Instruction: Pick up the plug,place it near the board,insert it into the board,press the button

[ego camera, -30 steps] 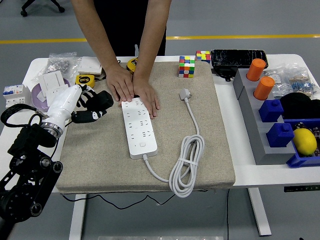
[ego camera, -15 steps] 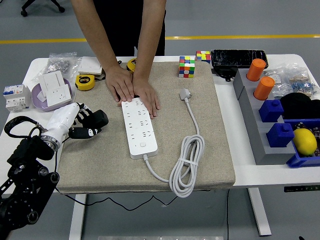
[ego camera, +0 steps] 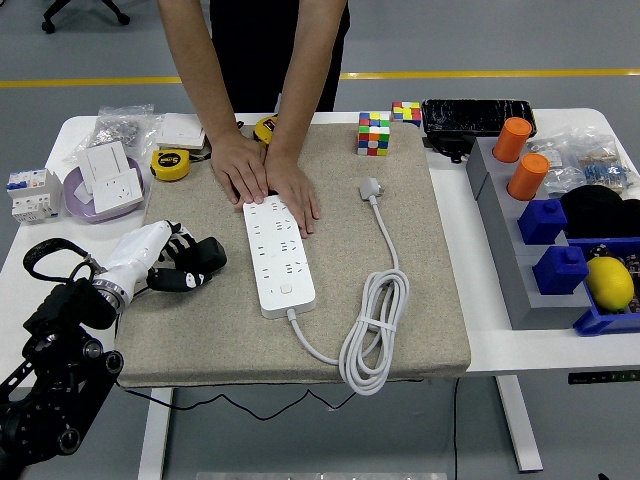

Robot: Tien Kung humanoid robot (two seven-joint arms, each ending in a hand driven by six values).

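A white power strip (ego camera: 277,255) lies lengthwise on the beige mat (ego camera: 420,300), its button near the front end. Its white plug (ego camera: 371,187) rests on the mat to the right of the strip, and the cable runs down to a coil (ego camera: 375,332). A person's two hands (ego camera: 268,178) press flat on the strip's far end. My left hand (ego camera: 183,262), white-cased with black fingers, hovers left of the strip over the mat, its fingers curled and holding a black plug. The right arm is out of view.
Two puzzle cubes (ego camera: 374,132) and a black case (ego camera: 477,115) sit at the back. Grey rack with orange cylinders (ego camera: 520,157), blue blocks (ego camera: 549,243) and a lemon (ego camera: 609,281) fill the right side. Tape measures (ego camera: 171,163), a purple bowl with sockets (ego camera: 104,180) stand at the left.
My left hand dropped toward the mat and shifted slightly right toward the strip. The person's hands stay on the strip; the white plug has not moved.
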